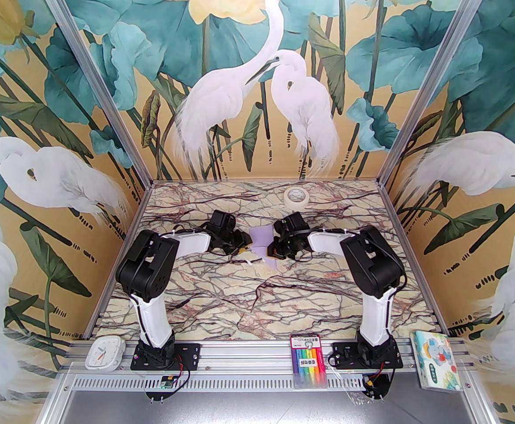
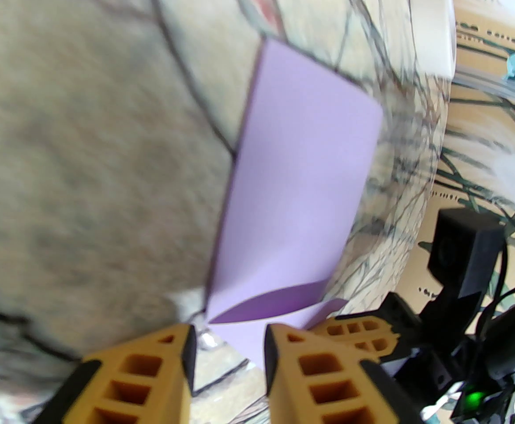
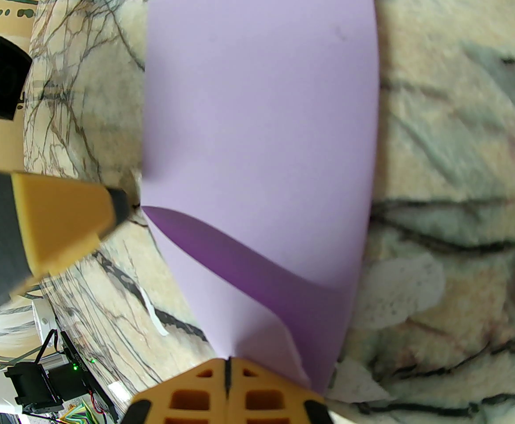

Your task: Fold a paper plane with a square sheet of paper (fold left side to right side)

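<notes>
The square sheet of paper (image 1: 260, 238) is pale lavender and lies mid-table, doubled over on itself with its top layer bowed up. In the right wrist view the sheet (image 3: 257, 104) runs down to my right gripper (image 3: 227, 369), which is shut on its near edge. My left gripper (image 2: 228, 347) stands open at the sheet's edge, with the paper reaching into the gap between its orange fingers (image 2: 297, 360). From above, the left gripper (image 1: 242, 249) and right gripper (image 1: 275, 252) flank the sheet closely. The paper plane is out of view.
A white tape roll (image 1: 295, 197) sits at the back of the marble table (image 1: 257, 298). On the front rail are a white clock (image 1: 104, 353), a marker pack (image 1: 309, 360) and a tissue pack (image 1: 434, 360). A small white strip (image 3: 151, 312) lies near the sheet.
</notes>
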